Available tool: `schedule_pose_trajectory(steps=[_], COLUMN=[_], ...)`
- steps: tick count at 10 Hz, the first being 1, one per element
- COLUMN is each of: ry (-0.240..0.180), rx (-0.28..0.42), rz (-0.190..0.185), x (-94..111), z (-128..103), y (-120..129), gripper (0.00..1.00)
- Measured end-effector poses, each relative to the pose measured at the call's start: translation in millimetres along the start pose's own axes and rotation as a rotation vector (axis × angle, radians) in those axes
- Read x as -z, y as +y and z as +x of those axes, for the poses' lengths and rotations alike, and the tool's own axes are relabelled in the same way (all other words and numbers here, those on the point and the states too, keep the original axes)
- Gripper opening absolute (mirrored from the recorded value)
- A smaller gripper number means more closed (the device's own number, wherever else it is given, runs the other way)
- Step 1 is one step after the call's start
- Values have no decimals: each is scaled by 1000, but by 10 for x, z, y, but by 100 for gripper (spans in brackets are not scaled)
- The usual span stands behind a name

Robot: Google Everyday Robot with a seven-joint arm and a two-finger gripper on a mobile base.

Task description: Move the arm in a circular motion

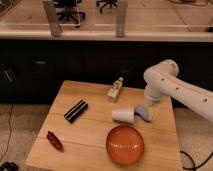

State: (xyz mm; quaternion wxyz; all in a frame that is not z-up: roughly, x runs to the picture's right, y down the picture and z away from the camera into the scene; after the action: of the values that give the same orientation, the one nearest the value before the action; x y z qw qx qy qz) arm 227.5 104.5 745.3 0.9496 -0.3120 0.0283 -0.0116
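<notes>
The large glossy white arm [172,85] reaches in from the right edge over the right side of the wooden table [90,127]. Its bulbous joint sits high above the table's right rear part, and a short segment bends down from it. The gripper [150,102] is at the lower end of that segment. It hangs just above a small blue object [143,113] and right of a white cup [123,115] lying on its side. It holds nothing that I can see.
An orange bowl [125,145] sits at the front right. A black box [76,110] lies left of centre, a red packet [55,140] at the front left, and a small bottle [115,90] near the back. Dark cabinets stand behind the table.
</notes>
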Motion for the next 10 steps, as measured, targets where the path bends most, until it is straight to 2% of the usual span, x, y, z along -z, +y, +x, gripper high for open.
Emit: schedule_pose_trajectory(steps=[2, 6, 10], ry=[4, 9, 17], rx=[13, 24, 45], rz=[-2, -4, -8], x=[3, 0, -2], z=[-121, 19, 17], y=[-23, -21, -24], gripper=[80, 80, 80])
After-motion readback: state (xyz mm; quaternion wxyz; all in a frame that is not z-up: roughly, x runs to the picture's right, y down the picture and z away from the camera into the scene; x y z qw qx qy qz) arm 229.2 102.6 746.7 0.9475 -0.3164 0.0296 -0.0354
